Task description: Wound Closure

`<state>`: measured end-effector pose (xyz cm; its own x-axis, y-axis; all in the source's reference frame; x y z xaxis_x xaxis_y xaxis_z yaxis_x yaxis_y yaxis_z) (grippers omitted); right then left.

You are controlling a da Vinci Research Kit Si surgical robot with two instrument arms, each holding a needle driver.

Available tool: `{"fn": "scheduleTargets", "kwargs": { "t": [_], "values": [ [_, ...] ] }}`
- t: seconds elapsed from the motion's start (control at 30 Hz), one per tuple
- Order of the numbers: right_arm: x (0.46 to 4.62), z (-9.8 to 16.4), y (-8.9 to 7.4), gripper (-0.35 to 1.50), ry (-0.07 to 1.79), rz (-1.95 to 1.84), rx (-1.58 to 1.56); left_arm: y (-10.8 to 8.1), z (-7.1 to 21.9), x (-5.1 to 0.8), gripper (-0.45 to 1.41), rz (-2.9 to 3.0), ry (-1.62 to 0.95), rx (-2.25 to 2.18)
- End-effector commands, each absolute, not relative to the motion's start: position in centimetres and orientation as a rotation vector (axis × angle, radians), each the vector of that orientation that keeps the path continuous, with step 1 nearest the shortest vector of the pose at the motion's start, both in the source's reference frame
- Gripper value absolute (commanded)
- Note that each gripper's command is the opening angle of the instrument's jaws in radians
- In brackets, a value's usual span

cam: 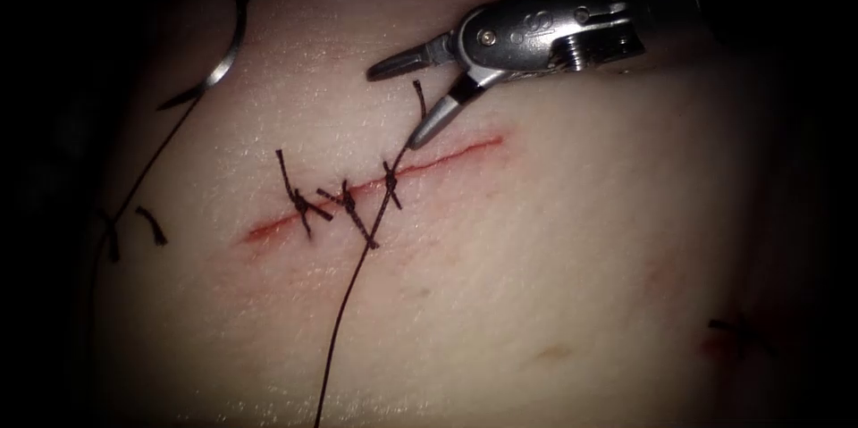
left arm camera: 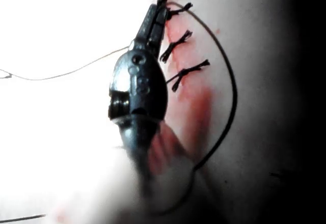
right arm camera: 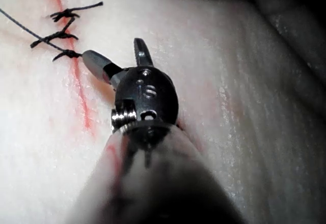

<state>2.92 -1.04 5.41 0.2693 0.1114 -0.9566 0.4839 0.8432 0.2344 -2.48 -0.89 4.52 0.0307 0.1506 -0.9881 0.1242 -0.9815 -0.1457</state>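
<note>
The right tool (cam: 413, 99) is held with jaws spread and empty, just above the third knot (cam: 391, 178) on the cut (cam: 447, 155). The needle (cam: 223, 53) is left lying free on the tissue (cam: 581, 258), far left of the cut, not in it. The long thread (cam: 344, 303) appears due for trimming, which would call for a close, precise bite; the left tool (left arm camera: 153, 23) is seen, its jaws closed.
</note>
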Motion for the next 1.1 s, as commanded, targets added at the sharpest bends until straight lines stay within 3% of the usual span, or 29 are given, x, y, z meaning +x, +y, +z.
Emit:
{"fn": "scheduleTargets", "kwargs": {
  "t": [0.03, 0.4, 0.73, 0.77, 0.8, 0.83, 0.9, 1.03, 1.1],
  "values": [
    [2.87, 5.4, -1.0, 1.20, 1.301, -0.242, 0.552, -0.8, 4.6, -2.51, -0.45, 2.157, -0.296, -2.239],
    [2.17, 5.1, -1.0, 0.96, 1.399, 0.119, 0.279, -0.1, 4.3, -2.37, -0.45, 2.237, -0.260, -2.283],
    [2.30, 5.1, -1.5, 0.64, 1.499, 0.294, 0.136, 0.6, 4.0, -2.45, -0.45, 2.193, -0.250, -2.459],
    [2.34, 5.2, -1.5, 0.56, 1.518, 0.305, 0.123, 0.7, 3.9, -2.46, -0.45, 2.183, -0.264, -2.478],
    [2.40, 5.2, -1.6, 0.34, 1.538, 0.320, 0.103, 0.8, 3.9, -2.50, -0.45, 2.167, -0.291, -2.516],
    [2.40, 5.2, -1.6, 0.34, 1.538, 0.320, 0.103, 0.8, 3.9, -2.50, -0.45, 2.167, -0.291, -2.516],
    [2.47, 5.2, -1.6, 0.02, 1.569, 0.346, 0.084, 0.8, 3.8, -2.54, -0.45, 2.143, -0.322, -2.558],
    [2.61, 5.2, -1.7, -0.35, 1.615, 0.408, 0.069, 0.9, 3.8, -2.64, -0.45, 2.130, -0.375, -2.600],
    [2.67, 5.3, -1.8, -0.35, 1.634, 0.433, 0.065, 0.9, 3.8, -2.70, -0.45, 2.141, -0.407, -2.610]
  ]
}}
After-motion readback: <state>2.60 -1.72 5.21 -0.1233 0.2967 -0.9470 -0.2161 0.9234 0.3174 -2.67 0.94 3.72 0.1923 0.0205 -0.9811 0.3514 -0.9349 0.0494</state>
